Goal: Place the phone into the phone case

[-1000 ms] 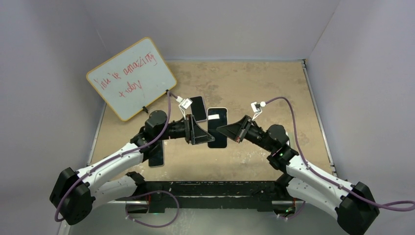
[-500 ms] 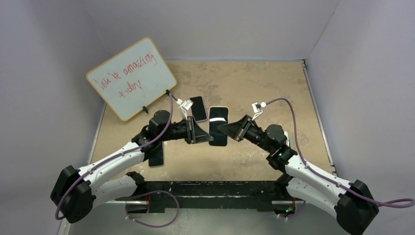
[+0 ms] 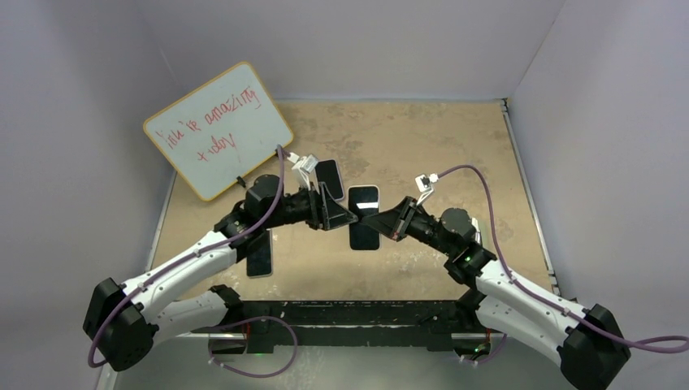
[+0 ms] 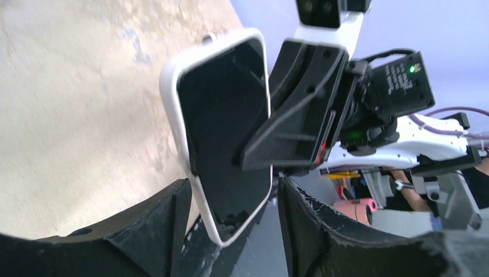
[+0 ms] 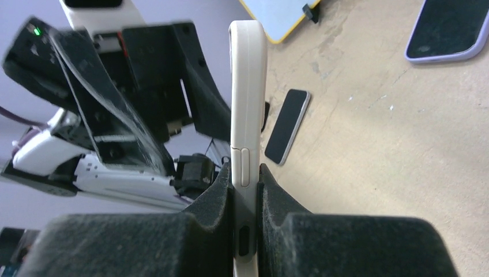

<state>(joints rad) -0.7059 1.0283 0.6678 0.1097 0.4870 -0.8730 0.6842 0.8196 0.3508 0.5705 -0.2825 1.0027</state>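
Note:
A white phone case (image 3: 364,218) with a black phone screen inside its rim is held in the air at mid-table. My right gripper (image 3: 383,219) is shut on its edge; in the right wrist view the case (image 5: 248,98) stands edge-on, pinched between the pads of that gripper (image 5: 247,190). My left gripper (image 3: 345,218) meets it from the left. In the left wrist view the case (image 4: 225,133) shows face-on, and its lower end sits between the open fingers of my left gripper (image 4: 233,231), with a thin gap at the right finger.
A lavender-cased phone (image 3: 329,175) lies just behind the grippers, also seen in the right wrist view (image 5: 447,29). A bare black phone (image 3: 260,253) lies at the near left. A whiteboard (image 3: 218,130) leans at the back left.
My left gripper has moved back a little. The right gripper has brought the case a little lower and nearer.

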